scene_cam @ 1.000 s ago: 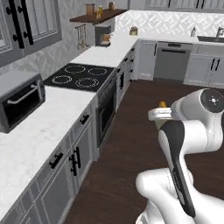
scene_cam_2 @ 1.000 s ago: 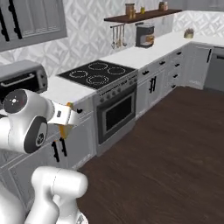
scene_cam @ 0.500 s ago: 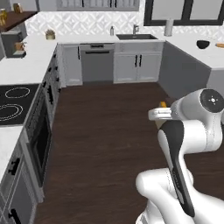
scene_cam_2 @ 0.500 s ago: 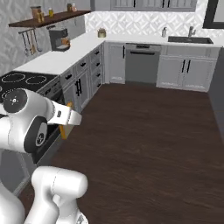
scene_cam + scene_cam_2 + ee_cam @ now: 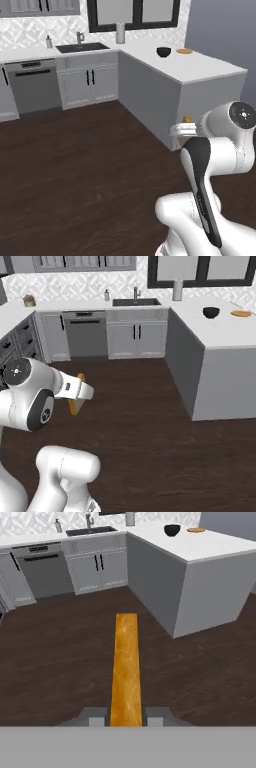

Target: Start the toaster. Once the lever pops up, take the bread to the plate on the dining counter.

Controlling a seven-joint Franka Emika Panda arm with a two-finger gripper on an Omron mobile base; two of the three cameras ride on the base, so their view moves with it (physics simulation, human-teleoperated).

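Because the thin square bread slice (image 5: 125, 667), orange-brown seen edge-on, stands pinched by its near edge between the two small dark finger tips of the gripper (image 5: 125, 721), the jaws sit narrow around it and it juts straight out ahead of the hand. In the right base view the same slice (image 5: 76, 400) hangs just past the white wrist, tilted and well above the dark wood floor (image 5: 150, 421). Toast like this is probably light and fairly stiff but brittle and crumbly: a hold on one edge leaves most of it unsupported, so a hard squeeze could crack it and a sudden swing could lever it loose. A gentle, steady carry seems wisest.

Beyond the slice the floor lies open, with nothing standing between the arm and the long white marble dining counter (image 5: 200, 75). Its plain grey side panel and sharp near corner face the robot; the slab has a thin edge, so the bread would need to go over that edge rather than at it.

Far back on the slab sits a small black bowl (image 5: 163, 51), and just beside it, nearer the far edge, the flat round orange-brown plate (image 5: 184, 51). The two are close together, so the approach to the plate should stay off the bowl's side.
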